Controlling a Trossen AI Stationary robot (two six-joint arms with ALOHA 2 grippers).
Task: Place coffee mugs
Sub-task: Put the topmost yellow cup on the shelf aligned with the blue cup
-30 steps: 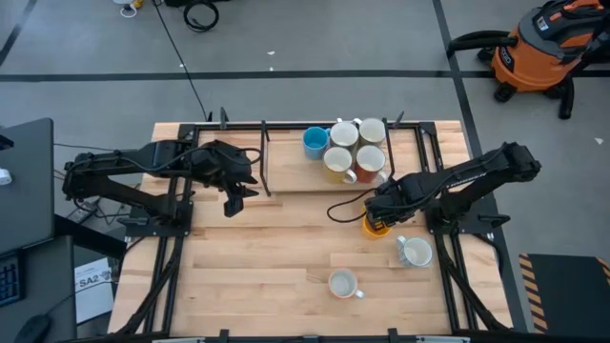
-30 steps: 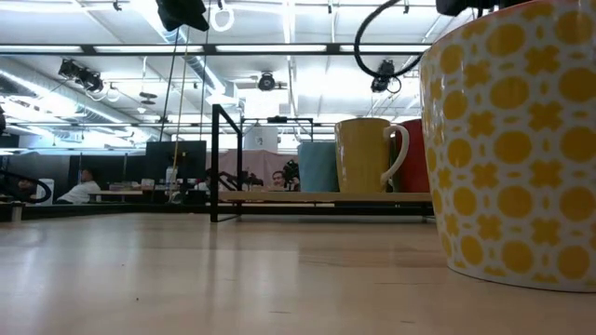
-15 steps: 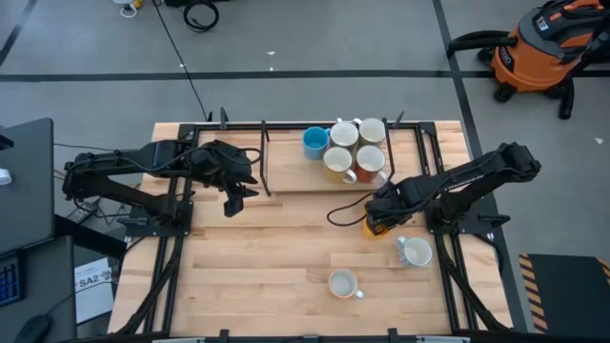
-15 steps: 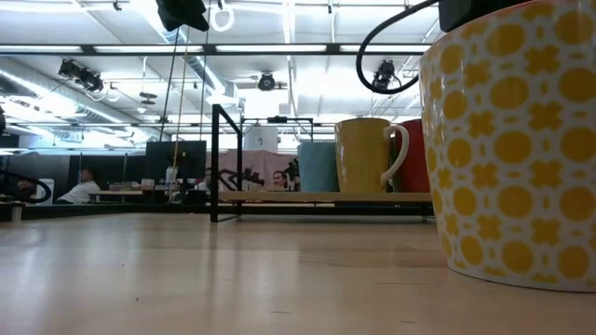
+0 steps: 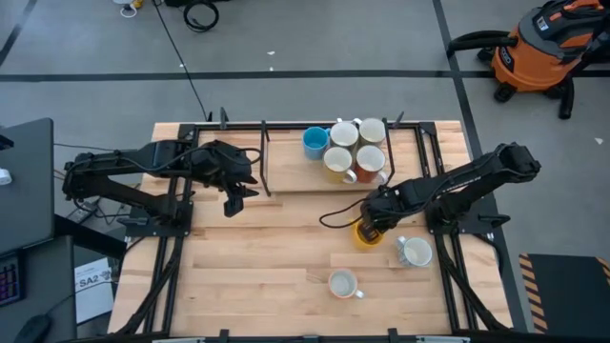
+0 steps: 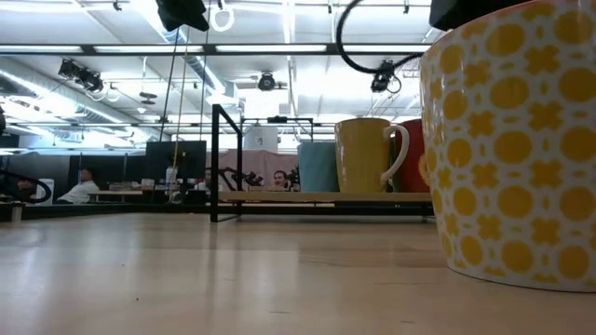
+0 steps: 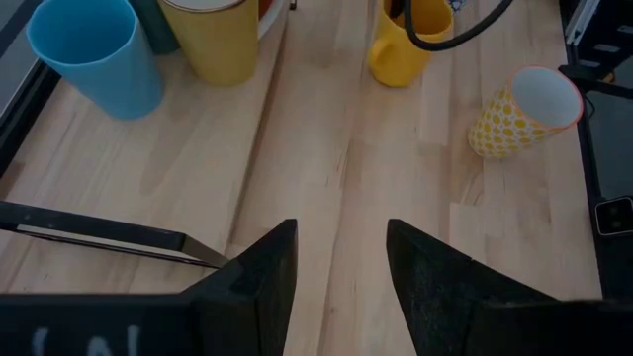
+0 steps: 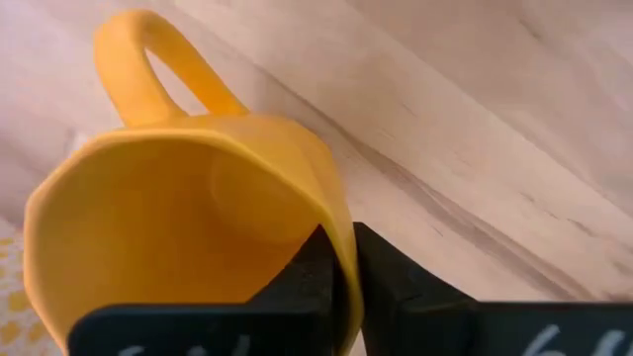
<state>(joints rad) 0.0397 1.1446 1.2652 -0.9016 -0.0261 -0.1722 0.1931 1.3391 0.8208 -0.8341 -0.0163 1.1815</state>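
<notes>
An orange-yellow mug [image 5: 365, 235] is near the table's middle right, and my right gripper [image 5: 374, 224] is shut on it. In the right wrist view the mug [image 8: 178, 227] fills the left half of the picture, with its handle [image 8: 148, 69] on the side away from the fingers. My left gripper [image 7: 339, 267] hovers open at the table's left [image 5: 238, 187], touching nothing. Blue [image 5: 315, 143], yellow [image 5: 336, 163], reddish [image 5: 370, 160] and two white mugs [image 5: 344, 133] stand on a board at the far edge. A yellow-patterned mug [image 5: 415, 252] and a cream mug [image 5: 343, 283] stand on the table. My right gripper pinches the orange-yellow mug's wall at its rim [image 8: 341, 247], opposite the handle, with one finger inside the mug and one outside. The fingers come from above, slanting from the table's right. Whether the mug's base rests on the table I cannot tell.
A black metal frame [image 5: 265, 157] stands at the board's left end. The patterned mug [image 6: 512, 140] looms close in the low view. A cable [image 5: 338, 214] loops off the right arm over the table. Bare wood [image 5: 257, 257] lies between the arms and toward the near edge.
My right gripper has moved a little toward the table's left and near edge, closing on the orange-yellow mug, which has shifted with it. The arm's cable loop has swung along.
</notes>
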